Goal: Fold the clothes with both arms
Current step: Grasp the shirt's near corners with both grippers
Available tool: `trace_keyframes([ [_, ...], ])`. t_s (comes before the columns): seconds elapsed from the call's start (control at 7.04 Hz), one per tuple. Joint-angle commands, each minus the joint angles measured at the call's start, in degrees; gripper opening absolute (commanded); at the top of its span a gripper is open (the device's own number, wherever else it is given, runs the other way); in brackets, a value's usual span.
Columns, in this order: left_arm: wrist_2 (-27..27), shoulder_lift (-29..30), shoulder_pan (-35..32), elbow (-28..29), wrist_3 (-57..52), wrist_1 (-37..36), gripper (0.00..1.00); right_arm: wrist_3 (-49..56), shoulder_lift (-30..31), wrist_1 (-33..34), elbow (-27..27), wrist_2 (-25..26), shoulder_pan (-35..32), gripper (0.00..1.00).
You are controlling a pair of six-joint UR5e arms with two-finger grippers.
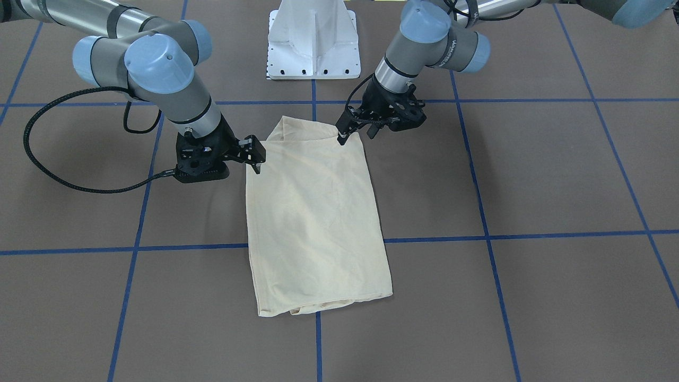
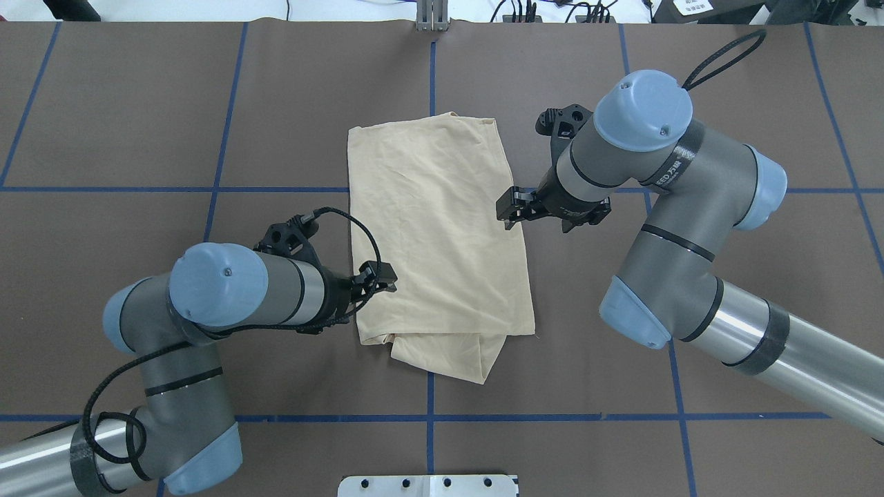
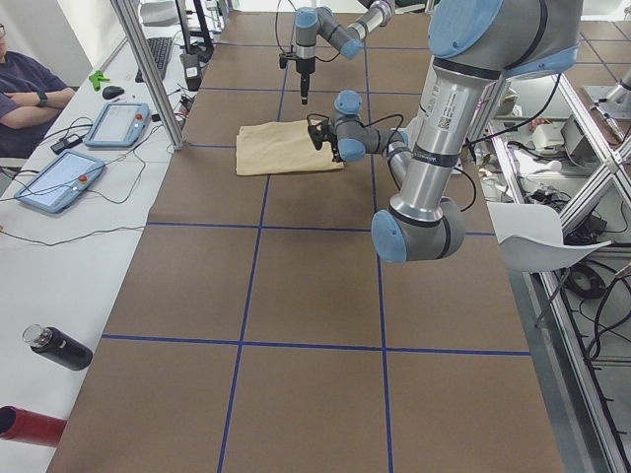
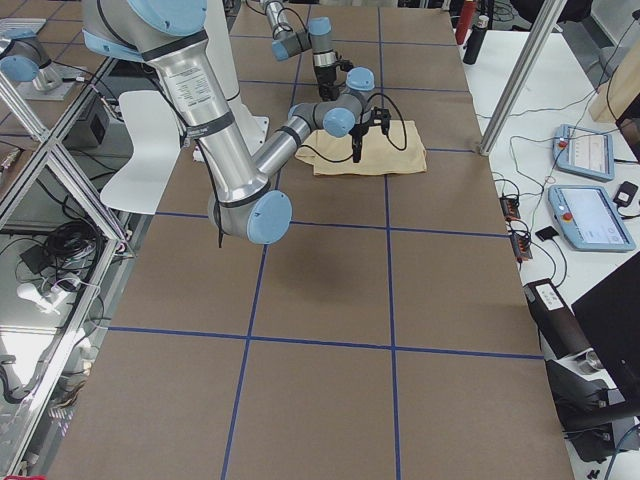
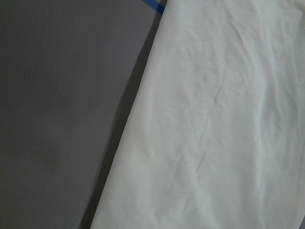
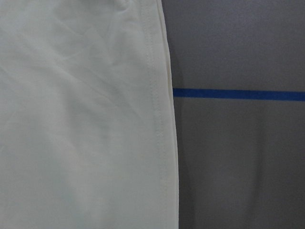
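The shirt point(image 2: 435, 228) lies flat mid-way along the table point(image 2: 138, 103), folded to a narrow strip, with the left gripper point(image 1: 356, 137) spread at its near-left edge and the right gripper point(image 2: 510, 209), jaws open, at its right edge, so pinching both near corners likely comes next.

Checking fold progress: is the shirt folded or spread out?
Folded. The shirt lies as a narrow rectangle with no sleeves sticking out, and doubled layers show at its end nearest the robot.

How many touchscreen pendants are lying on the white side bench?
2. One pendant lies on the white bench beside the metal post; the other pendant lies next to it, nearer the exterior left camera. More may be hidden.
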State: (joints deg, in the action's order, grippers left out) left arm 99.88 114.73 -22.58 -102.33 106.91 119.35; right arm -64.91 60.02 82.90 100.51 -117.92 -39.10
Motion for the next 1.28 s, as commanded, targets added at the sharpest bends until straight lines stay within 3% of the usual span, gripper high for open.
trace_keyframes([
  [0.0,-1.0,-0.56,2.36,2.99,0.93,1.4,0.99,-1.44,0.36,-0.02,1.18,-0.03,0.34,1.0],
  [0.28,-0.92,-0.39,3.23,4.59,1.1,3.87,0.99,-1.44,0.27,-0.02,1.18,-0.03,0.43,1.0],
  [0.57,-0.83,-0.04,3.33,4.68,1.1,3.87,0.81,-1.44,0.45,-0.02,1.35,-0.03,0.34,1.0],
  [0.71,-0.83,0.23,3.42,4.59,1.02,3.79,0.55,-1.44,0.45,-0.02,1.44,-0.03,0.34,1.0],
  [0.85,-0.65,0.32,3.42,4.59,0.67,3.79,0.22,-1.36,0.45,-0.02,1.44,-0.03,0.34,1.0],
  [0.99,-0.48,0.32,3.42,4.51,0.67,3.79,0.0,-1.36,0.62,-0.02,1.44,-0.03,0.34,1.0],
  [1.14,-0.21,0.41,3.33,4.42,0.67,3.7,0.0,-1.44,0.88,-0.02,1.7,-0.03,0.34,1.0],
])
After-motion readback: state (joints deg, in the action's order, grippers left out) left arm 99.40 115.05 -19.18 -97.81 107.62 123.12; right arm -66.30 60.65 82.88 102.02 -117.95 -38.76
